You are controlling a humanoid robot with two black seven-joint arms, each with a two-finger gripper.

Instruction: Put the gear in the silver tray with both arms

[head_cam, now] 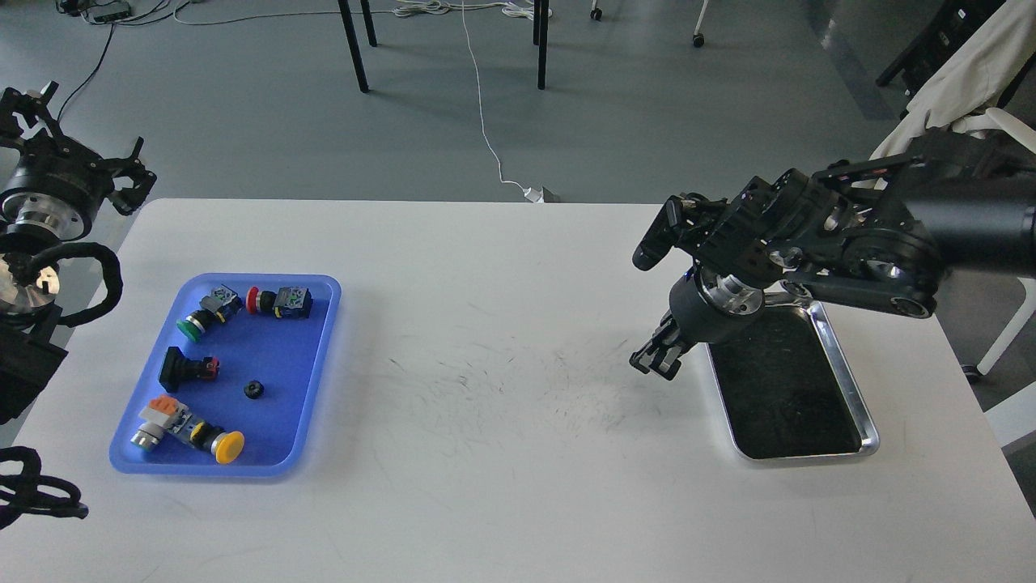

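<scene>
The gear [254, 389] is a small black toothed ring lying in the blue plastic tray [320, 356] at the left. The silver tray [842, 374] lies at the right of the table, and its dark bottom is bare. My right gripper [657, 361] points down over the table just left of the silver tray's far left corner. Its fingers are dark and close together, and nothing shows between them. My left gripper [85, 134] is off the table's far left corner, well behind the blue tray, with its fingers spread and empty.
The blue tray also holds several push-button switches: green [193, 325], red [255, 300], yellow [227, 444] and a black one [178, 366]. The white table [486, 453] has scuff marks in its middle. A chair with cloth [955, 105] stands at the far right.
</scene>
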